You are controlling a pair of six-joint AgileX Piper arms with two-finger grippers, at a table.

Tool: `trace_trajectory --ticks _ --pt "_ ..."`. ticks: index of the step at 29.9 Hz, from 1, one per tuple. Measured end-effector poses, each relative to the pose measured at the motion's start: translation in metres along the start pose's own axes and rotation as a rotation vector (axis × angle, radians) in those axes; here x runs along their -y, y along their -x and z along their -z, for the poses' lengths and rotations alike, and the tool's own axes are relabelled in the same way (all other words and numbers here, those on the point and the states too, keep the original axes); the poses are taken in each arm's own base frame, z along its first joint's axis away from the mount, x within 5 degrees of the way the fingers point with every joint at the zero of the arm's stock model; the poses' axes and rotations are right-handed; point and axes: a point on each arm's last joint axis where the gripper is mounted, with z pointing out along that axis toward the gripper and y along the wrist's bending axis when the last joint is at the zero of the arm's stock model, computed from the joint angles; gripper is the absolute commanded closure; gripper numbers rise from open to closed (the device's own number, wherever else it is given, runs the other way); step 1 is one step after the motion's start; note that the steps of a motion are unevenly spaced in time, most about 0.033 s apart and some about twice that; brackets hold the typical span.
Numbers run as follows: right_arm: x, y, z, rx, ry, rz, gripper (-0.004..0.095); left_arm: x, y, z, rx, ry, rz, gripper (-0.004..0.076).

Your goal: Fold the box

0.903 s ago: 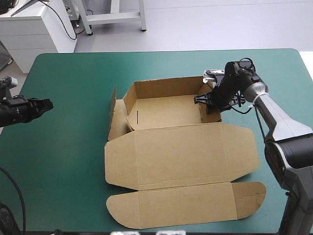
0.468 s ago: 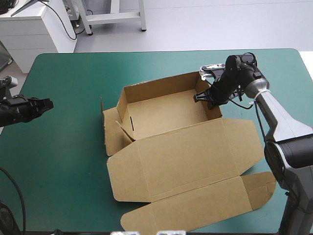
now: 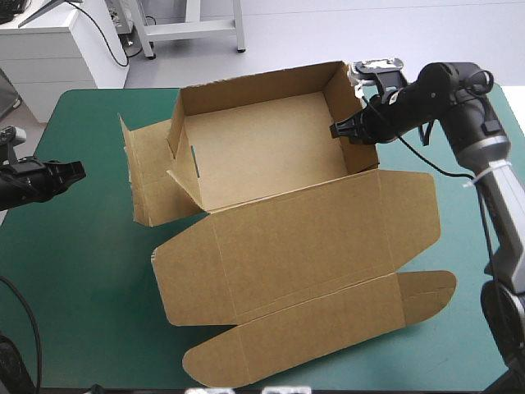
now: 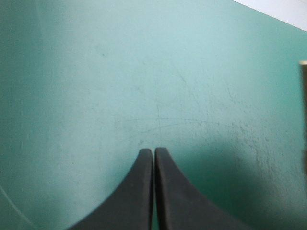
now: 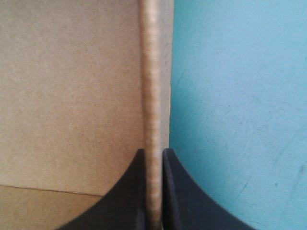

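Teal-green surface: box walls up, 9 o'clock flap untucked, lid flat; right end effector clamps 3 o'clock wall, left end effector closed, empty.

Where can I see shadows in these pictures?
Left wrist view: a darker patch on the teal-green cover beside the shut left end effector. High view: the box looks dimmer along its right wall inside, near the right end effector.

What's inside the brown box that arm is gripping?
Nothing: the box shows only its bare brown floor and walls, with the right gripper pinching the right wall. The left corner, beside a folded-out flap, is in view.
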Motion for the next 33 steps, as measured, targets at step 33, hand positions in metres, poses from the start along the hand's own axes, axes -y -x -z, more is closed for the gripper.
trace_trajectory --ticks 33 --pt "0.004 -0.001 0.013 0.023 -0.079 0.04 0.0923 0.104 -0.025 -0.056 -0.222 -0.49 0.117 0.0732"
